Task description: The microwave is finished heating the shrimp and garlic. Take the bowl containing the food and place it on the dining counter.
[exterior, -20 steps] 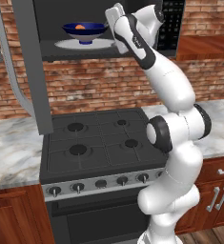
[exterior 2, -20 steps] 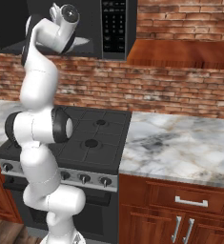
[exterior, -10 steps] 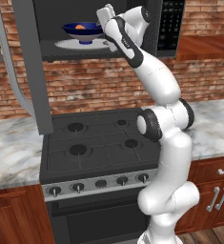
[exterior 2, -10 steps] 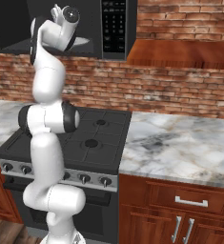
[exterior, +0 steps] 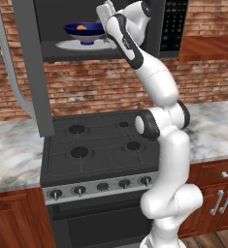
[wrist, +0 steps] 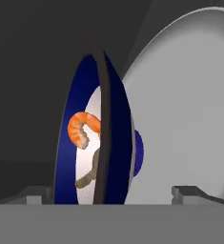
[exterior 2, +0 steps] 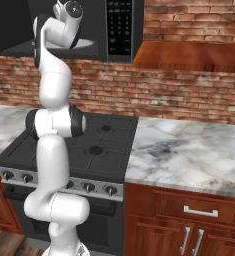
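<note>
A: Where is the bowl (exterior: 85, 32) at this moment?

B: It stands on the white round plate (exterior: 69, 45) inside the open microwave (exterior: 149, 24), high above the stove (exterior: 98, 147). The shrimp (wrist: 82, 128) lies inside it, and under it a small grey-brown piece, probably the garlic (wrist: 88, 177).

A: And the fingers?

B: The gripper (wrist: 112, 194) is spread wide and holds nothing. In the hand view one finger tip is on each side of the blue rim, so the rim is between them.

A: How to do this step well?

B: I think the hand must go a little further in, until the rim sits deep between the tips, and then close firmly. After that, lift only a little to leave the plate, keep the bowl level so the food does not slide out, and pull straight out without touching the door (exterior: 35, 72).

A: Is there any writing?

B: The keypad (exterior 2: 119, 25) has small marks, but they are too small to read. I see no brand.
</note>
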